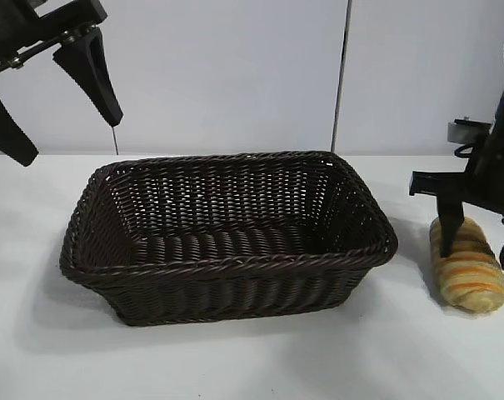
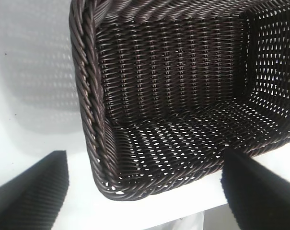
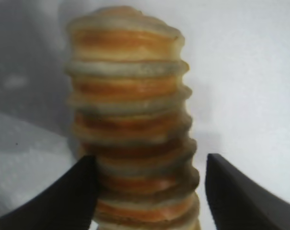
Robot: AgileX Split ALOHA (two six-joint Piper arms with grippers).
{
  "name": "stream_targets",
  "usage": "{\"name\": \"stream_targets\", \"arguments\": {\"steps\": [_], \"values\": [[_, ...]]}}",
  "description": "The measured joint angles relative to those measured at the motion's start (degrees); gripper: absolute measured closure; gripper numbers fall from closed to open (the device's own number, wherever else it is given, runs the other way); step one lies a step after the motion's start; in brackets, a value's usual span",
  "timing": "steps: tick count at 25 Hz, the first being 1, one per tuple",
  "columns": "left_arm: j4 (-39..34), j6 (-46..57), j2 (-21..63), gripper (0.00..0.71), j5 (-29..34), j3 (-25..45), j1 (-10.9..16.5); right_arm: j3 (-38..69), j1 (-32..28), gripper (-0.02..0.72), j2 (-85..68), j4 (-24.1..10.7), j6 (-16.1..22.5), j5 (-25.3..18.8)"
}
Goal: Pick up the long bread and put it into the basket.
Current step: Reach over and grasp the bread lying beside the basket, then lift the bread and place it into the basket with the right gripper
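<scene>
The long bread [image 1: 472, 279], a ridged golden loaf with orange stripes, lies on the white table just right of the basket [image 1: 235, 265]. My right gripper [image 1: 478, 257] is lowered over the loaf's far end, one finger on each side. In the right wrist view the bread [image 3: 128, 81] stands between the fingers of my right gripper [image 3: 149, 163]. One finger [image 3: 73, 191] touches it, and a narrow gap shows beside the other. My left gripper [image 1: 70, 142] hangs open high at the far left, above the basket's corner [image 2: 89, 96], holding nothing.
The dark wicker basket fills the middle of the table and holds nothing. A white wall with a vertical seam [image 1: 341, 75] stands behind. Bare table lies in front of the basket and around the loaf.
</scene>
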State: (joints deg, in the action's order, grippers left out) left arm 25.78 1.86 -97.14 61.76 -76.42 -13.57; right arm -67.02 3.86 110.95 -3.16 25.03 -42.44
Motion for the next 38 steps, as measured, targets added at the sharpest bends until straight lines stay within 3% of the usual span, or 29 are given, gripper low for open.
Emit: {"name": "stream_targets", "arguments": {"steps": [4,15,21,27,31,38], "values": [[0.00,-0.04,0.00,0.083,0.00,0.00,0.00,0.00,0.00,0.622,0.00,-0.05,0.00,-0.04],[0.00,-0.06,0.00,0.083,0.00,0.00,0.00,-0.80,0.00,0.632,-4.54,1.50,-0.89,-2.03],[0.00,-0.06,0.00,0.083,0.00,0.00,0.00,-7.94,0.00,0.638,-9.87,2.58,-2.98,-9.36],[0.00,-0.11,0.00,0.083,0.00,0.00,0.00,-16.17,0.88,0.638,-10.27,6.54,-5.89,-16.13],[0.00,-0.11,0.00,0.083,0.00,0.00,0.00,-20.19,6.66,0.638,-10.27,7.32,-5.70,-17.03],[0.00,-0.11,0.00,0.083,0.00,0.00,0.00,-22.87,19.97,0.638,-10.21,8.36,-1.44,-15.88]]}}
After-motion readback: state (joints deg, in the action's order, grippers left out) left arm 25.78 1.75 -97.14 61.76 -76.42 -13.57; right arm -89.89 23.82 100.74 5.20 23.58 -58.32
